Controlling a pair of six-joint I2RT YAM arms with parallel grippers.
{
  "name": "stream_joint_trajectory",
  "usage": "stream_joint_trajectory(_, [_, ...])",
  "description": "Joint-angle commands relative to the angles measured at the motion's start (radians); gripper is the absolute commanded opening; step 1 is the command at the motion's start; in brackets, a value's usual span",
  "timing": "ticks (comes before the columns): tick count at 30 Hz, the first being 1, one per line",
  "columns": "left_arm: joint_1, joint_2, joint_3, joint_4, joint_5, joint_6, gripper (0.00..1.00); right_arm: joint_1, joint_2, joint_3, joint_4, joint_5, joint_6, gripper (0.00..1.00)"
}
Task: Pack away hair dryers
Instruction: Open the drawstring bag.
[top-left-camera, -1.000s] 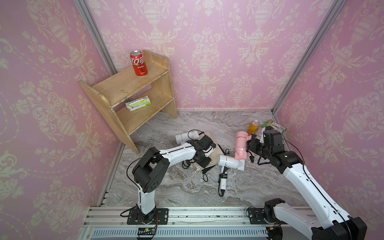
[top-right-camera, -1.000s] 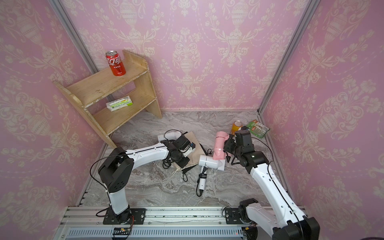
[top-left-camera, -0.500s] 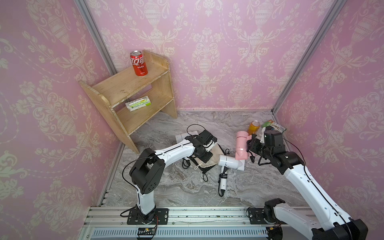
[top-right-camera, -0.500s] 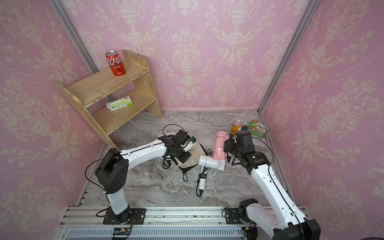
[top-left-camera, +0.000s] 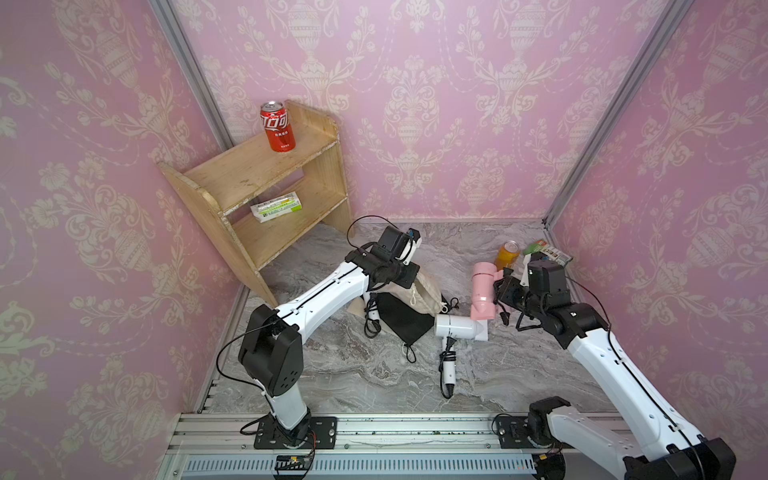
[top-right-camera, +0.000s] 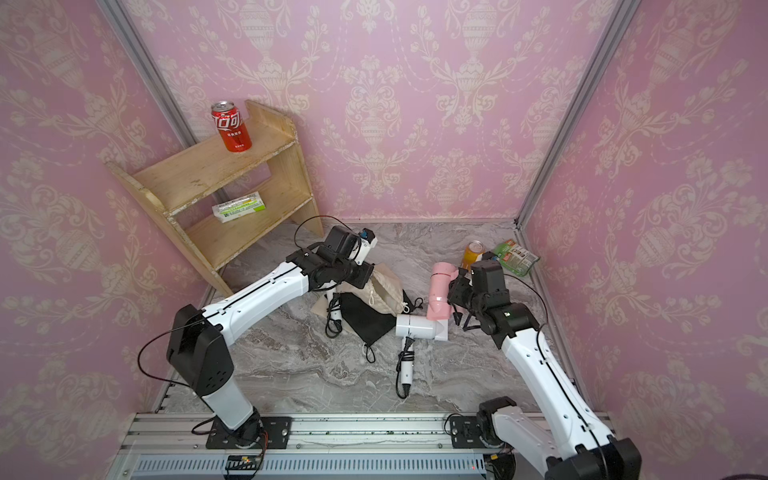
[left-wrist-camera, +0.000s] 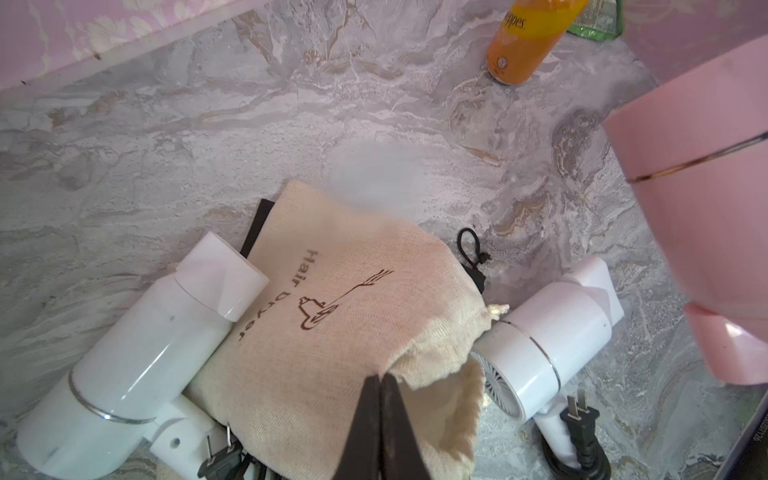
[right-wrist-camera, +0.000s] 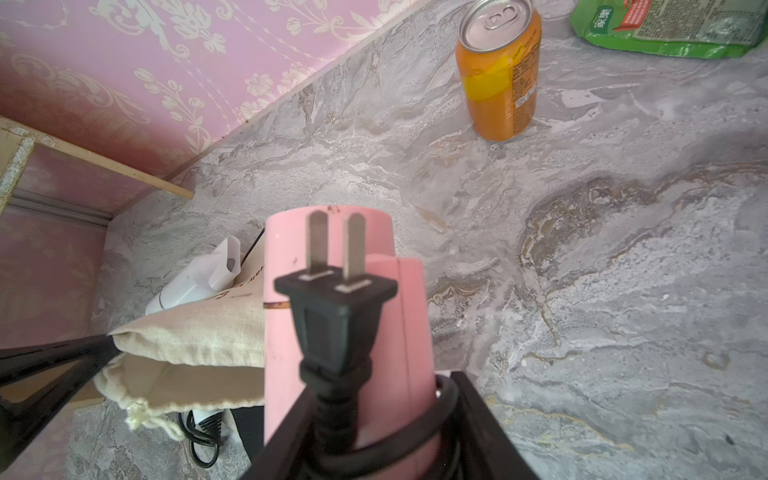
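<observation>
Centre of the grey marble-patterned worktop (top-left-camera: 332, 374), between two white-and-black arms: a small heap of pouches and dryers.

Left end effector (left-wrist-camera: 380, 380): jaws pressed fully together, pinching the upper lip of a beige cloth drawstring pouch (left-wrist-camera: 345, 311) printed "Hair Dryer". Pouch mouth lifted and gaping toward the right arm. Underneath it, a flat black fabric drawstring pouch (top-left-camera: 403, 318) on the worktop.

Right end effector (right-wrist-camera: 380, 399): jaws partway apart, closed around a pink plastic short-barrelled hair dryer (top-left-camera: 482, 291), with its bundled black cord at the jaws. Two-pin plug (right-wrist-camera: 336, 311) sticking up right in front of the wrist camera. Barrel roughly upright, just beside the pouch mouth and not inside it. Cannot tell whether the lower end touches anything.

Either side of the beige pouch, in the left wrist view:
- A first white plastic hair dryer (left-wrist-camera: 137, 365) on its side against the printed face, mostly hidden under the left arm in both top views.
- A second white plastic hair dryer (top-left-camera: 457, 327) on its side, rear grille end nearest the pouch mouth, black cord and plug (top-left-camera: 448, 370) trailing toward the front rail.

All three dryers outside the pouches.

Near the back right corner: an upright orange drink can (top-left-camera: 508, 254) and a green snack packet (top-left-camera: 548, 251) beside it.

Back left: a pale wooden two-tier shelf (top-left-camera: 232, 183), with a red cola can (top-left-camera: 277, 126) standing on top and a green-and-white flat box (top-left-camera: 276, 206) on the lower board.
</observation>
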Motion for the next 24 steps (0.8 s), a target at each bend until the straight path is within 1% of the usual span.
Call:
stream_joint_trajectory(1, [0.006, 0.011, 0.063, 0.039, -0.027, -0.041, 0.0, -0.006, -0.022, 0.001, 0.052, -0.01, -0.04, 0.26])
stream_joint_trajectory(6, [0.016, 0.033, 0.126, 0.044, -0.048, -0.043, 0.0, -0.006, -0.013, 0.011, 0.05, -0.01, -0.055, 0.26])
stream_joint_trajectory(8, [0.023, 0.039, 0.15, 0.046, -0.039, -0.036, 0.0, -0.006, -0.013, 0.013, 0.052, -0.009, -0.058, 0.26])
stream_joint_trajectory(18, [0.037, 0.086, 0.364, -0.029, -0.041, 0.029, 0.0, -0.005, -0.015, 0.018, 0.042, -0.015, -0.071, 0.27])
stream_joint_trajectory(21, [0.037, 0.082, 0.386, -0.057, -0.047, 0.069, 0.0, -0.004, -0.015, 0.017, 0.042, -0.021, -0.074, 0.27])
stream_joint_trajectory(24, [0.04, 0.074, 0.359, -0.067, -0.039, 0.096, 0.0, 0.002, -0.017, 0.004, 0.059, -0.049, -0.068, 0.27])
